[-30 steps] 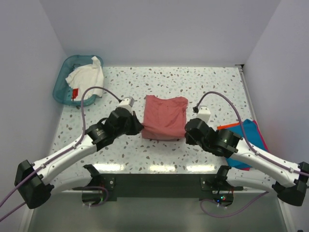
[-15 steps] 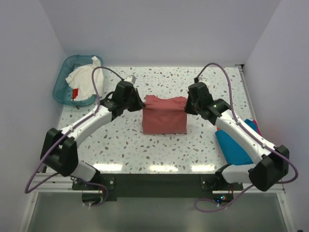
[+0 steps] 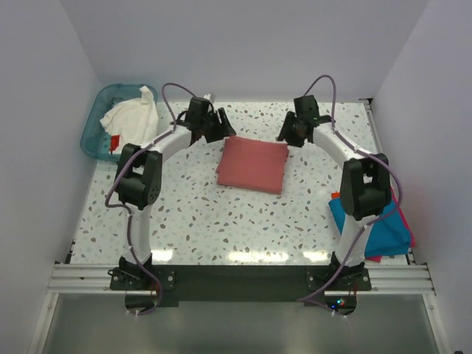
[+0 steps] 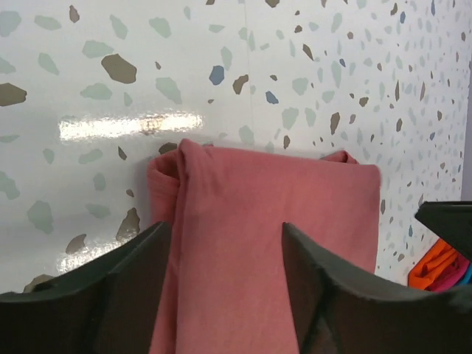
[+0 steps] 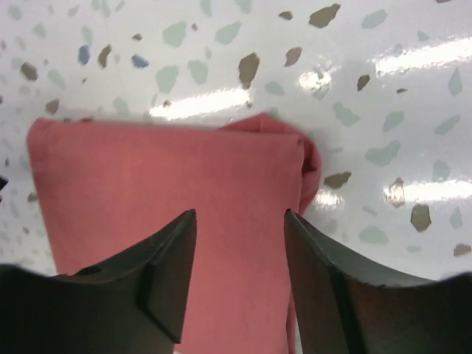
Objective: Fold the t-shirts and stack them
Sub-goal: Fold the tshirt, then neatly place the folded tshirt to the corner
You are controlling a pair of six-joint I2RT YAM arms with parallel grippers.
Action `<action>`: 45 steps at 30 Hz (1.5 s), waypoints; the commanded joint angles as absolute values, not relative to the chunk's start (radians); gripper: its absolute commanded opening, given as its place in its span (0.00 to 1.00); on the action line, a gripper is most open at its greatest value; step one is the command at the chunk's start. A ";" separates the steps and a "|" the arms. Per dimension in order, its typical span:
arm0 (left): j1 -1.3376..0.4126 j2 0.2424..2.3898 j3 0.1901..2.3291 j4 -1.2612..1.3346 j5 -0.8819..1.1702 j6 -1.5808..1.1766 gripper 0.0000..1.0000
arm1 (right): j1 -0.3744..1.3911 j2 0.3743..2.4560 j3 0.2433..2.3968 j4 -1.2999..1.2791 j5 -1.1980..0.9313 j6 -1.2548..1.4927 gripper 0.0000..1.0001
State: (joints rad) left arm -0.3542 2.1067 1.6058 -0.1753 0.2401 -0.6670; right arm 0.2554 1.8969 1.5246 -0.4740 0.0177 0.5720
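Overhanging t-shirt [image 3: 252,164]: left tool [image 4: 227,231], right tool [image 5: 240,217]

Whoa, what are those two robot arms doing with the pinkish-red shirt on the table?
They are folding t-shirts. The salmon-red cloth t-shirt lies folded into a neat rectangle on the speckled table. The left end effector and right end effector hang open over its far edge, not gripping it. A white t-shirt waits in the teal plastic basket, and folded teal-blue and orange-red t-shirts sit at the table's right edge.
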 commanded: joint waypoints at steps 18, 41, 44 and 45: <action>-0.342 1.734 1.207 -0.054 0.255 -0.696 0.69 | 0.227 1.838 1.240 -0.311 -0.101 0.509 0.76; -0.360 1.551 1.026 -0.071 0.278 -0.695 0.68 | 0.310 1.986 1.265 -0.276 0.029 0.586 0.18; -0.359 1.520 1.028 -0.092 0.275 -0.684 0.68 | 0.311 1.980 1.272 -0.313 0.086 0.594 0.00; -0.359 1.505 1.028 -0.097 0.270 -0.680 0.68 | 0.310 1.974 1.273 -0.325 0.100 0.594 0.00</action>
